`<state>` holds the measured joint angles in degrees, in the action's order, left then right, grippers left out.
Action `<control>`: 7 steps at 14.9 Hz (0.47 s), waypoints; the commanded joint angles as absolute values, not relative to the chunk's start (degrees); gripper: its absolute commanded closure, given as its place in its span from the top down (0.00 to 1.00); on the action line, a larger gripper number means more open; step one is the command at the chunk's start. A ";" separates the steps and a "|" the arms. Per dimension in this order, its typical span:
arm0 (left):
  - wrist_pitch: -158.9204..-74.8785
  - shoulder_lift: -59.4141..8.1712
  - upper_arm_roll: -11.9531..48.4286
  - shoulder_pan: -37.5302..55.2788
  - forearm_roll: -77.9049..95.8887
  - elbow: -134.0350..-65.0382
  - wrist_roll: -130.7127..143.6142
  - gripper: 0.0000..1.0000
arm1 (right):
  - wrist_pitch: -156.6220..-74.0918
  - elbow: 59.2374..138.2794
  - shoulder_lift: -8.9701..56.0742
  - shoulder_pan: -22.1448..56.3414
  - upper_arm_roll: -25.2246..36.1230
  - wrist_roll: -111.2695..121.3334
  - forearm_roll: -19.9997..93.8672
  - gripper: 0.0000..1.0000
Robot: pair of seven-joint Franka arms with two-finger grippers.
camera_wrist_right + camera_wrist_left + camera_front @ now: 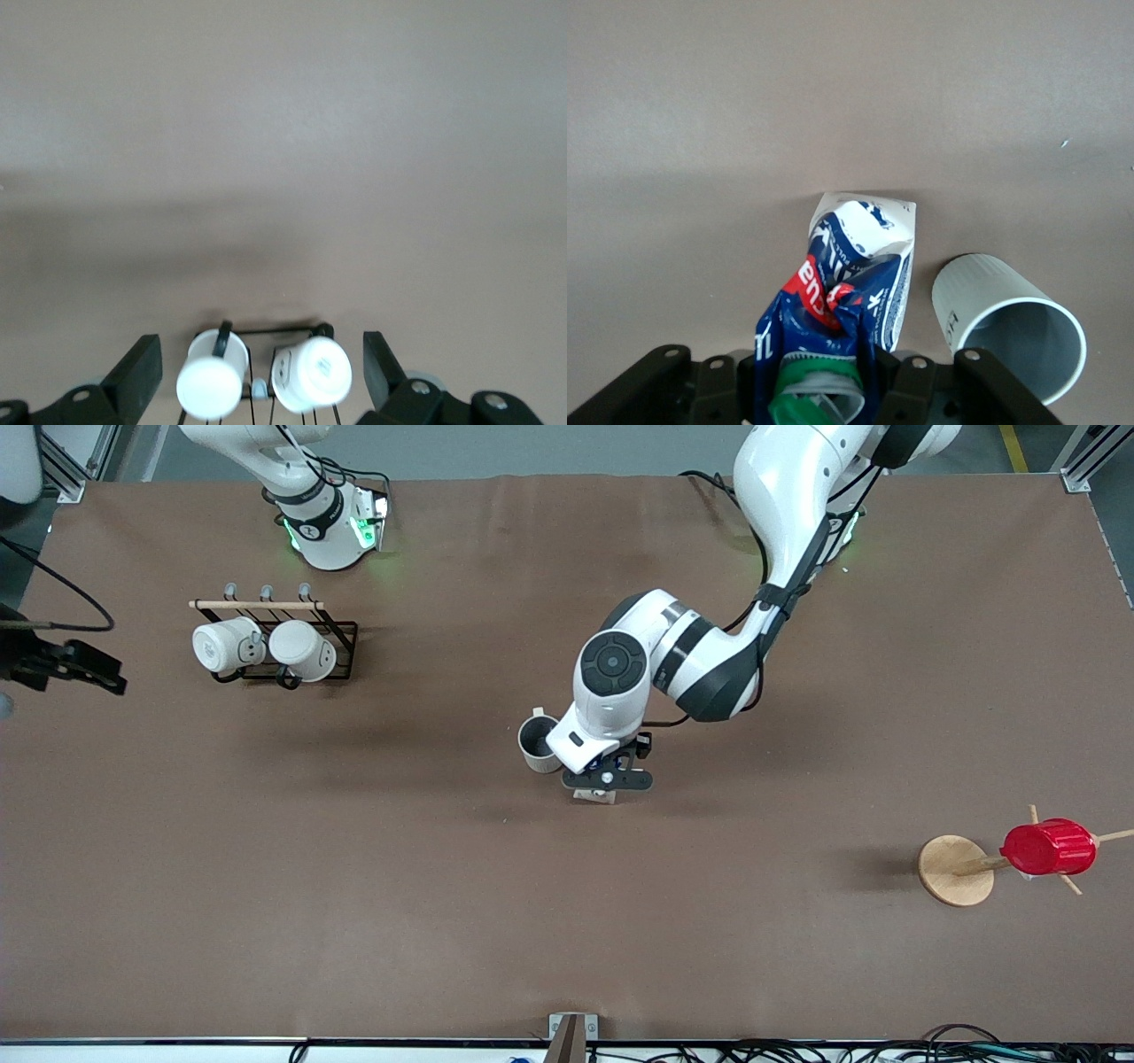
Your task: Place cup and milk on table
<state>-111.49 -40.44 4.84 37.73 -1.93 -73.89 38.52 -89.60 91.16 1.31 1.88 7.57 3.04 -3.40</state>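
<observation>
My left gripper (pixel 609 783) hangs low over the middle of the brown table (pixel 567 921), shut on the milk (pixel 594 796). In the left wrist view the gripper (pixel 819 390) clamps the crumpled blue and white carton (pixel 855 266) near its green cap. The carton's base is at the table; I cannot tell whether it touches. The cup (pixel 538 744) stands upright on the table right beside the carton, toward the right arm's end, with its dark inside showing (pixel 1010 323). My right gripper (pixel 113 673) waits open and empty near the right arm's end of the table (pixel 259 372).
A black wire rack (pixel 341 638) with two white mugs (pixel 266 646) with black markings stands near the right arm's base and shows in the right wrist view (pixel 257 376). A red ribbed cup (pixel 1048 847) hangs on a wooden stand (pixel 955 870) toward the left arm's end.
</observation>
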 commanded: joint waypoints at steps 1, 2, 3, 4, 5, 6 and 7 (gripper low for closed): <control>-110.30 -40.96 4.57 38.41 -2.37 -72.16 39.99 0.14 | -87.19 89.65 0.27 -1.92 4.40 4.22 -1.15 1.00; -110.22 -40.87 4.48 38.58 -1.59 -72.33 40.60 0.16 | -86.93 89.82 -0.08 -1.85 4.39 4.31 -0.36 1.00; -110.13 -40.61 4.48 38.58 -0.62 -72.59 40.95 0.17 | -86.58 89.82 -0.09 -1.41 4.48 4.39 0.08 1.00; -110.13 -40.43 4.48 38.58 -0.09 -72.68 41.22 0.18 | -87.01 89.82 -0.09 -0.88 4.48 4.31 0.09 1.00; -110.04 -40.34 4.48 38.93 0.09 -72.77 41.22 0.18 | -87.27 89.82 0.09 -0.88 4.74 4.31 0.09 1.00; -109.43 -40.34 4.48 39.46 0.09 -72.95 41.22 0.20 | -87.19 89.82 0.09 -0.97 4.83 4.31 0.17 1.00; -108.81 -40.34 4.57 39.46 0.09 -73.21 41.05 0.21 | -87.19 89.82 0.09 -0.88 4.83 4.31 0.09 1.00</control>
